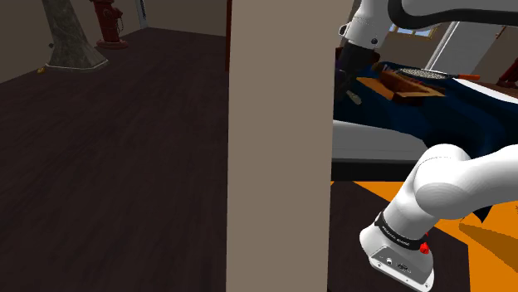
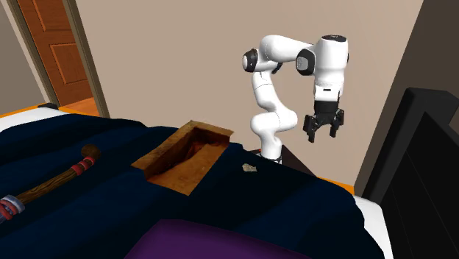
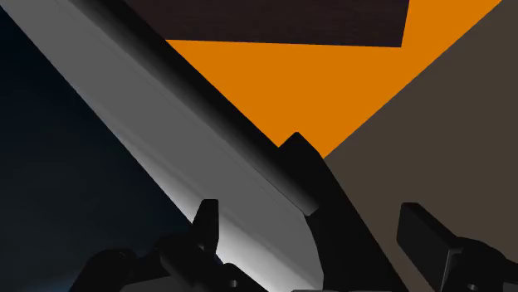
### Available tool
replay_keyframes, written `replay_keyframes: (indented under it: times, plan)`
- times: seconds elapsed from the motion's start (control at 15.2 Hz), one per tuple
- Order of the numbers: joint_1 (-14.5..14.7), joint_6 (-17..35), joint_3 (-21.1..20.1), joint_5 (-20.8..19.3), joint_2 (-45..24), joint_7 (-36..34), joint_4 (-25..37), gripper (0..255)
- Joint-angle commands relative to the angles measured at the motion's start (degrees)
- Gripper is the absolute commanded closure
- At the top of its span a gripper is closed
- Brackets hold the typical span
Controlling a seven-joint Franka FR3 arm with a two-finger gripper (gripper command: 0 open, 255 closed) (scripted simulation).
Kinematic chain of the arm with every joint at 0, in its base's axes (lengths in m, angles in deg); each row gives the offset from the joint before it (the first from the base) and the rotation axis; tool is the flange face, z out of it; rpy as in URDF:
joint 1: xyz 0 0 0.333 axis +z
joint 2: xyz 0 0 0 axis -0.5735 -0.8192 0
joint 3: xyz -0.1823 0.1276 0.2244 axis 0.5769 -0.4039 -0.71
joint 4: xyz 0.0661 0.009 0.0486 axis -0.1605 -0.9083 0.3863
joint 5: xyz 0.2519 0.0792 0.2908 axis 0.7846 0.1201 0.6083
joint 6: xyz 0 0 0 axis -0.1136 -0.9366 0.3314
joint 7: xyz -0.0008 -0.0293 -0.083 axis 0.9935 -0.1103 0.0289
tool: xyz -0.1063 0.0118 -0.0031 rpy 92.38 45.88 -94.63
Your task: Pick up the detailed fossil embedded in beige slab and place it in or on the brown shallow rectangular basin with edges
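- Navy-blue cover (image 2: 294, 206) drapes the bed (image 1: 373, 141), and the small pale fossil slab (image 2: 250, 168) lies flat on it, with bare cover all round it.
- Brown and shallow, the rectangular basin (image 2: 187, 154) sits sunk into the same cover. The fossil slab lies near the basin's corner on the side toward the arm (apart from it, not touching).
- The white arm (image 2: 268, 103) rises behind the bed's far edge and bends over toward the second exterior view's right.
- There the black claw (image 2: 324, 126) hangs in the air, pointing down, well apart from the fossil slab and higher than it.
- The claw's fingers (image 3: 207, 222) stand apart with nothing between them. In the wrist view, the bed's pale edge runs slantwise beyond them, with navy cover on one side and orange floor (image 3: 315, 83) on the other.
- In the shoulder view a beige wall (image 1: 278, 141) stands upright through the middle. Past it, on that view's right, the basin (image 1: 411, 83) rests on the cover beyond the arm's white links.
- A wooden staff (image 2: 51, 184) with red bands lies on the cover at the second exterior view's left, well apart from the basin.
- A purple cloth (image 2: 221, 243) shows at the second exterior view's lower edge.
- A brown door (image 2: 55, 44) stands at the second exterior view's upper left.
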Motion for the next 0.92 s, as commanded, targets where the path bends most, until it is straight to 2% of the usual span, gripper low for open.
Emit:
replay_keyframes:
  times: [0.0, 0.46, 0.86]
  plan:
    - [0.00, 0.00, 0.00, 0.00, 0.00, 0.00, 0.00, 0]
    - [-2.50, 7.73, 14.67, -3.84, 10.00, 16.00, -7.44, 0]
    - [-3.15, 14.21, 30.00, -6.46, 12.74, 30.72, -9.04, 0]
